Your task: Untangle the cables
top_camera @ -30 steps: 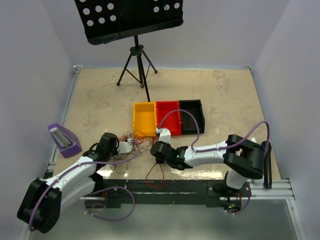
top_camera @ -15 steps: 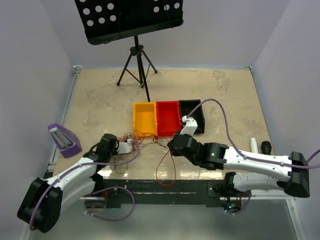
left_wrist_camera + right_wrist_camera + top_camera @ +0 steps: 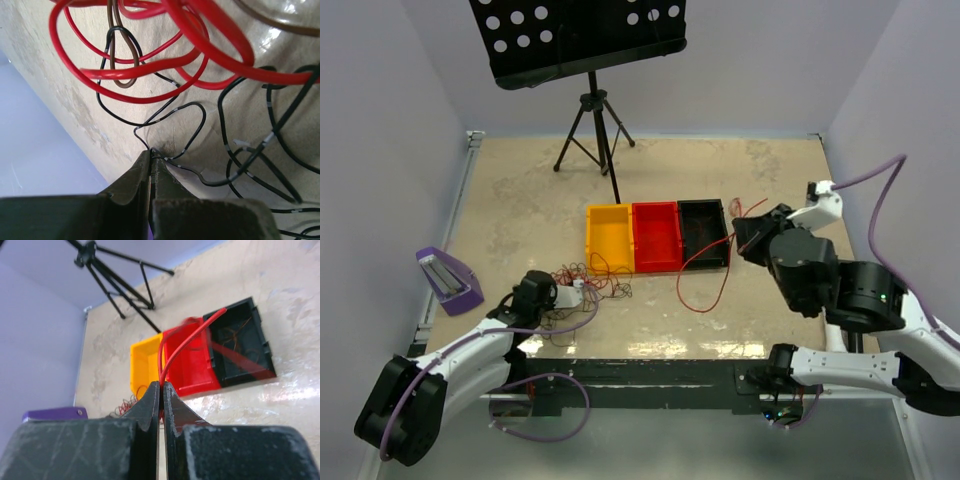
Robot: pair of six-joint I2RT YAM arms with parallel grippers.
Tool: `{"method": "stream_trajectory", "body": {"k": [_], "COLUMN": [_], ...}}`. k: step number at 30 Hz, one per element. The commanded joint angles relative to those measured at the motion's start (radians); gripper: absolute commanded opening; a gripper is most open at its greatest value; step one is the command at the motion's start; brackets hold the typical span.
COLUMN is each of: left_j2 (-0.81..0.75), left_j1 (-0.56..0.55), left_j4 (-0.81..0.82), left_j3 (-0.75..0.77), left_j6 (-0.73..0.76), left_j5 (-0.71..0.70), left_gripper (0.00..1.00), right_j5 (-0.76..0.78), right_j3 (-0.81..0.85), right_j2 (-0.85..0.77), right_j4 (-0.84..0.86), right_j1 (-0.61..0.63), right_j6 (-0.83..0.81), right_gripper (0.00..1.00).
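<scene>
The cables are a tangle (image 3: pixel 588 287) of thin red and black wires on the table in front of the yellow bin. My left gripper (image 3: pixel 570 290) lies low at the tangle's left side. In the left wrist view it (image 3: pixel 151 152) is shut on a thin black wire (image 3: pixel 175 112), with red loops (image 3: pixel 150 97) beyond. My right gripper (image 3: pixel 740 236) is raised by the black bin and shut on one red cable (image 3: pixel 703 262), which hangs clear of the table. The right wrist view shows the right gripper (image 3: pixel 161 385) pinching that red cable (image 3: pixel 186 342).
Yellow (image 3: pixel 591 240), red (image 3: pixel 656 208) and black (image 3: pixel 700 204) bins stand side by side mid-table; the black one holds thin wires. A music stand's tripod (image 3: pixel 595 130) stands at the back. A purple holder (image 3: pixel 448 280) sits at the left edge.
My right arm has swung up and to the right, drawing one red cable out of the tangle and over to beside the black bin. My left gripper has stayed at the tangle.
</scene>
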Motion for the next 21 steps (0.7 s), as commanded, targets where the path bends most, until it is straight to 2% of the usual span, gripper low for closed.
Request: {"method": "stream_trajectory", "body": {"k": [1, 5, 11, 15, 21], "left_j2": [0.033, 0.031, 0.027, -0.027, -0.091], "left_j1": [0.007, 0.007, 0.007, 0.007, 0.007], "left_j4": [-0.061, -0.052, -0.091, -0.189, -0.37], "left_j3": [-0.053, -0.057, -0.019, 0.044, 0.212], "left_j6": [0.005, 0.013, -0.016, -0.064, -0.15], "left_j5": [0.016, 0.013, 0.035, 0.087, 0.238], "left_gripper": [0.0, 0.0, 0.0, 0.0, 0.0], "right_j5": [0.178, 0.172, 0.109, 0.061, -0.005], "right_j3": [0.154, 0.239, 0.196, 0.141, 0.044], "right_j2": [-0.018, -0.032, 0.018, 0.032, 0.11], "right_j4": [-0.153, -0.123, -0.026, 0.1, 0.272], "right_j1": [-0.006, -0.006, -0.006, -0.006, -0.033], "right_j6": [-0.027, -0.095, -0.175, -0.26, -0.363], "right_gripper": [0.0, 0.0, 0.0, 0.0, 0.0]}}
